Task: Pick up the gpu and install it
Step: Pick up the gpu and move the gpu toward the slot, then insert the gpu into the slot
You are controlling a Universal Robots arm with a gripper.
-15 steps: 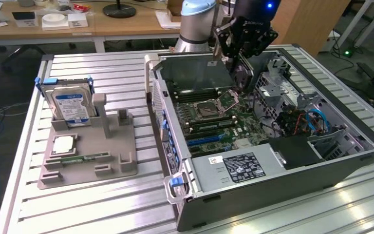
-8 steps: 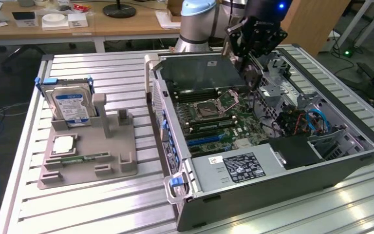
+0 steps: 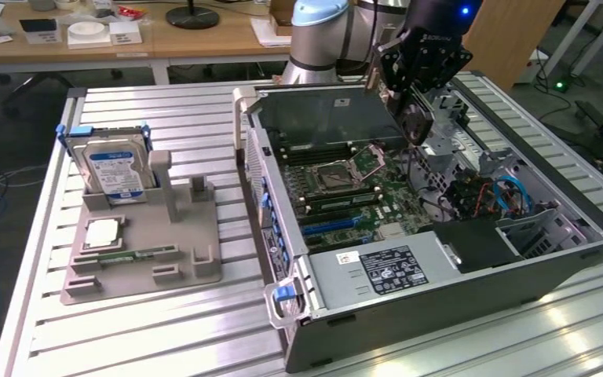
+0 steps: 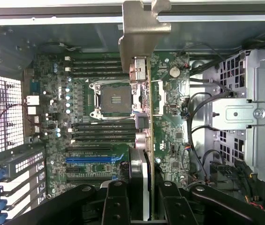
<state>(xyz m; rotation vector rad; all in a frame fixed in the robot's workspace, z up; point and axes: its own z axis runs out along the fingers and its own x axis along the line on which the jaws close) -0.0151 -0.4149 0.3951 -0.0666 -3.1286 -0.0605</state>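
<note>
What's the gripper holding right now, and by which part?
The gripper holds the gpu edge-on, clamped across its two flat faces at the fan end, opposite the metal bracket, over the open computer case.

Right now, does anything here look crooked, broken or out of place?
Nothing looks broken or spilled. The one loose piece is the graphics card, clamped in the gripper and hanging over the open computer case, not seated on the green board.

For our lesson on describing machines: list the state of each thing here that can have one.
gripper: shut on the gpu.
gpu: held over the motherboard, not seated.
computer case: side open.
hard drive: upright in its grey stand.
</note>
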